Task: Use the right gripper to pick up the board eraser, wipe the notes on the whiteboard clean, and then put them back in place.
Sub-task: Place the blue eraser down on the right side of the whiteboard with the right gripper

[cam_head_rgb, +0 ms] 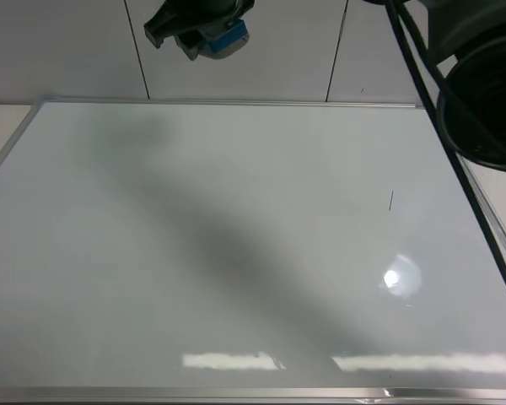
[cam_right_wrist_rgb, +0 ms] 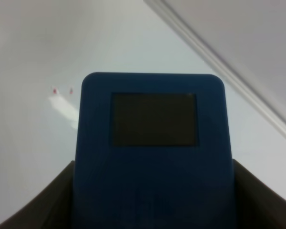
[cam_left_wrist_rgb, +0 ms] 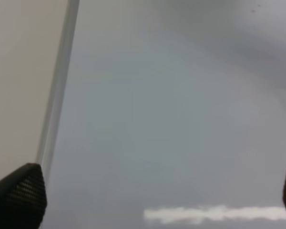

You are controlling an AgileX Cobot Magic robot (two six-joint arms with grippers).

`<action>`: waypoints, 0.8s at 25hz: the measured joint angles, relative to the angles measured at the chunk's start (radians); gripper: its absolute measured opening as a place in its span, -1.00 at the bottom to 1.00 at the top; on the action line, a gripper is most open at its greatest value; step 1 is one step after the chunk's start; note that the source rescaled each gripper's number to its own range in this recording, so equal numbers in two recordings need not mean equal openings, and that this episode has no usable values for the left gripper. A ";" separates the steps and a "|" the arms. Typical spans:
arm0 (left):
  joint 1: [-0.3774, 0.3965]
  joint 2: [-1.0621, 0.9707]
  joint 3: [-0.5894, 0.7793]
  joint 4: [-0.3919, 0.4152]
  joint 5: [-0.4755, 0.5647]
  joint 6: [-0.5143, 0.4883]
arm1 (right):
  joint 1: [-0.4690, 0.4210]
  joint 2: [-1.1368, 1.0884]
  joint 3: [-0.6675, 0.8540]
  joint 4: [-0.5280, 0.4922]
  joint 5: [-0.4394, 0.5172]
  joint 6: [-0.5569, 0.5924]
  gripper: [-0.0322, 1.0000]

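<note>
Jaws on the right grip the eraser (cam_right_wrist_rgb: 152, 157) by the whiteboard's (cam_head_rgb: 236, 253) far edge, the left jaws gape idle; only 2 red specks (cam_right_wrist_rgb: 55, 89) show, so wiping looks nearly done and returning it is left.

The whiteboard (cam_head_rgb: 194, 278) is white, its frame (cam_head_rgb: 236, 102) silver. The eraser (cam_right_wrist_rgb: 152, 191) is deep blue with 1 dark rectangular patch (cam_right_wrist_rgb: 153, 119). 2 tiny red specks (cam_right_wrist_rgb: 55, 89) dot the board.
</note>
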 joint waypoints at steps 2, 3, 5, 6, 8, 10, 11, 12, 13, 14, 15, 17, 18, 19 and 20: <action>0.000 0.000 0.000 0.000 0.000 0.000 | 0.001 -0.029 0.000 0.003 0.002 -0.005 -0.93; 0.000 0.000 0.000 0.000 0.000 0.000 | 0.002 -0.043 0.001 0.007 0.002 -0.008 -0.93; 0.000 0.000 0.000 0.000 0.000 0.000 | 0.002 -0.071 0.021 0.012 0.002 -0.011 -0.93; 0.000 0.000 0.000 0.000 0.000 0.000 | 0.002 -0.088 0.044 0.024 0.002 -0.015 -0.93; 0.000 0.000 0.000 0.000 0.000 0.000 | 0.002 -0.123 0.119 0.035 0.002 -0.016 -0.93; 0.000 0.000 0.000 0.000 0.000 0.000 | 0.001 -0.159 0.199 0.038 0.002 -0.016 -0.93; 0.000 0.000 0.000 0.000 0.000 0.000 | 0.000 -0.180 0.263 0.035 0.001 -0.016 -0.93; 0.000 0.000 0.000 0.000 0.000 0.000 | -0.001 -0.200 0.319 0.032 0.001 -0.013 -0.93; 0.000 0.000 0.000 0.000 0.000 0.000 | -0.003 -0.221 0.366 0.031 0.002 -0.004 -0.93; 0.000 0.000 0.000 0.000 0.000 0.000 | -0.005 -0.241 0.423 0.029 0.002 0.006 -0.93; 0.000 0.000 0.000 0.000 0.000 0.000 | -0.008 -0.266 0.482 0.029 0.001 0.010 -0.93; 0.000 0.000 0.000 0.000 0.000 0.000 | -0.018 -0.321 0.598 0.025 -0.031 0.028 -0.93; 0.000 0.000 0.000 0.000 0.000 0.000 | -0.025 -0.346 0.665 0.024 -0.064 0.040 -0.93; 0.000 0.000 0.000 0.000 0.000 0.000 | -0.031 -0.375 0.734 0.023 -0.101 0.052 -0.93; 0.000 0.000 0.000 0.000 0.000 0.000 | -0.037 -0.398 0.792 0.021 -0.134 0.060 -0.93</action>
